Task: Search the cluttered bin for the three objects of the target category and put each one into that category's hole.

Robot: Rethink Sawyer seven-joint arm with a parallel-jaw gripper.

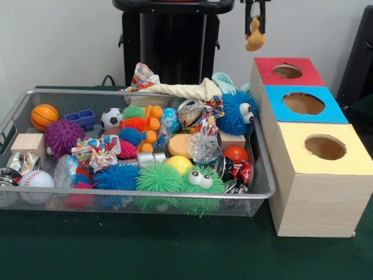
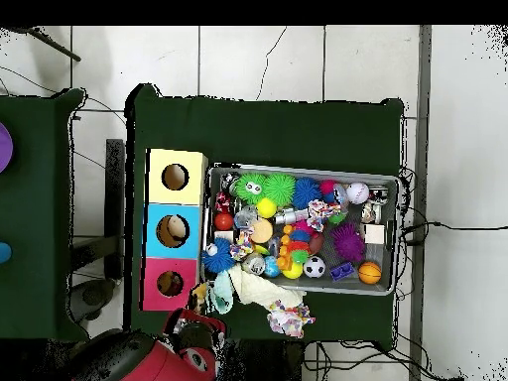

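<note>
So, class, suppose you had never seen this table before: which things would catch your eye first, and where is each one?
Probably the wire bin, crammed with bright spiky balls, among them a blue ball with googly eyes at its far right corner. Beside the bin stands a row of three wooden boxes with round holes, topped red, blue and yellow. Above the red box, the gripper holds a small tan toy in the air.

End effector (image 1: 256,23) top cut off
</note>
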